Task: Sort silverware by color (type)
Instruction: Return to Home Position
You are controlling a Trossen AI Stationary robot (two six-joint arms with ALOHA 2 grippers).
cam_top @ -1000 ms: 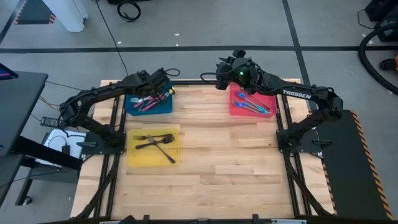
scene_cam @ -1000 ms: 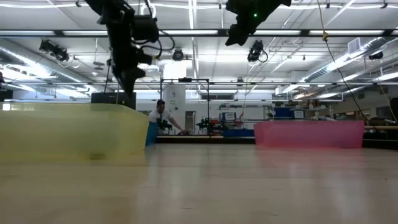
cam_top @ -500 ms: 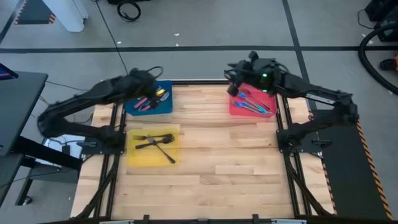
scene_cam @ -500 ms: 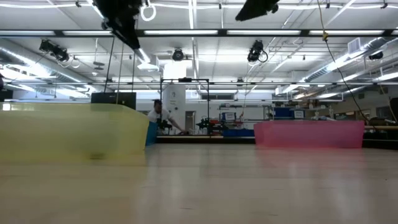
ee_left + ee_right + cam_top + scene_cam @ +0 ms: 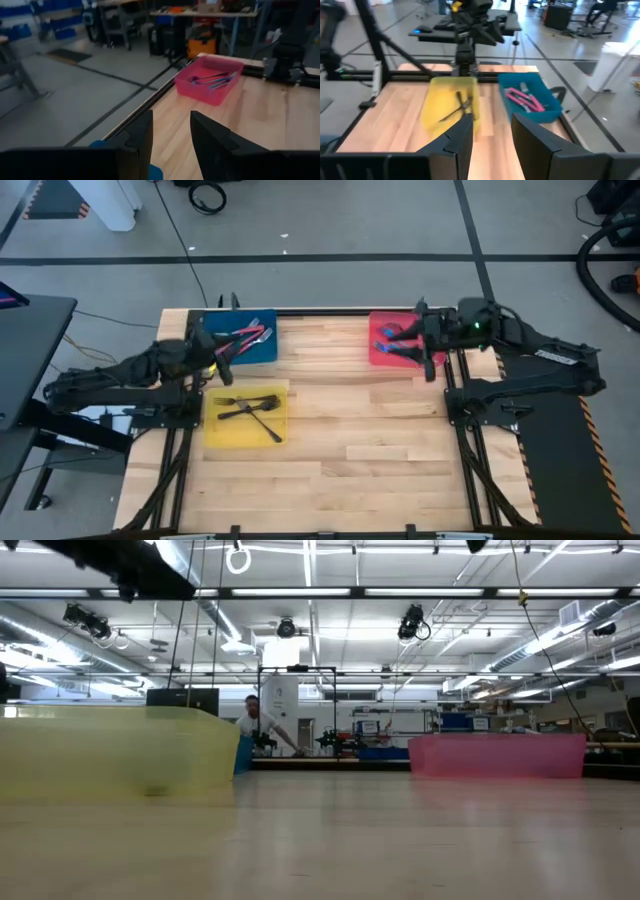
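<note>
High view: sorting is looking complete. Left end effector (image 5: 222,352), open and empty, is hanging beside pink forks (image 5: 248,336) in blue tray (image 5: 262,355), near black forks (image 5: 250,407) in yellow tray (image 5: 215,430). Right end effector (image 5: 427,350), open too, is hanging beside blue forks (image 5: 395,338) in red tray (image 5: 378,358).

Bright, even light from ceiling strip lamps (image 5: 440,592) (plain in low view); shadows on table (image 5: 380,450) faint, soft.

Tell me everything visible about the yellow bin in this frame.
The yellow bin is a shallow, translucent-looking plastic rectangle with low walls, sitting flat on the wooden table on the left arm's side, beside the blue bin. It holds only dark forks, lying crossed over each other.
</note>
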